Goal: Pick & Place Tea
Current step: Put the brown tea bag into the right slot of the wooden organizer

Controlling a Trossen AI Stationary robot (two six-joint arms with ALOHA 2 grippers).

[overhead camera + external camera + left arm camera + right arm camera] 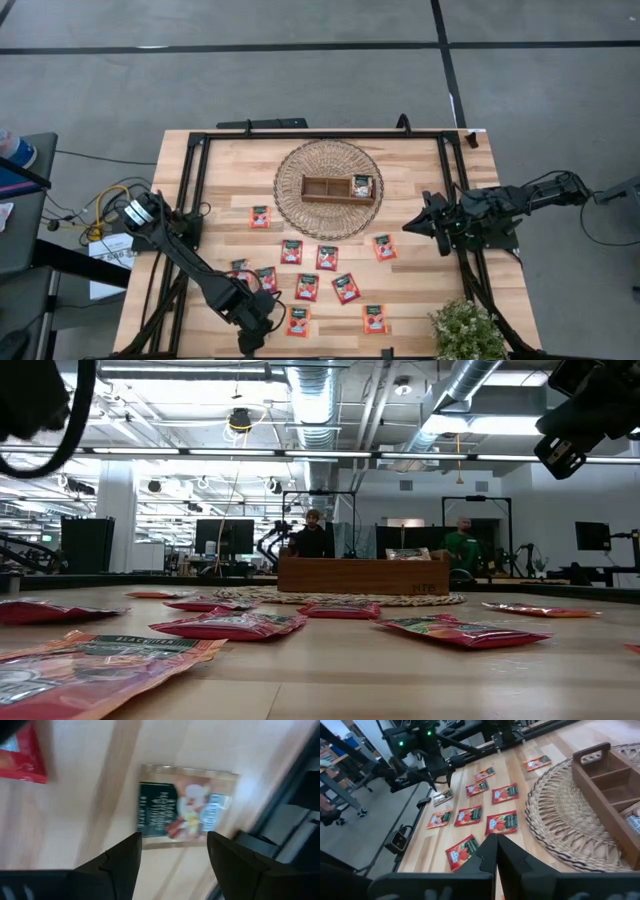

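The left gripper (172, 852) hangs with jaws wide over a pale beige tea sachet (182, 808) near the table's front-left edge, seemingly lined up to grab it, while the right gripper (496, 851), jaws shut, waits beside the wooden tray (337, 189)

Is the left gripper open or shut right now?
Open. The left gripper's fingers stand apart above a pale tea sachet lying flat on the table.
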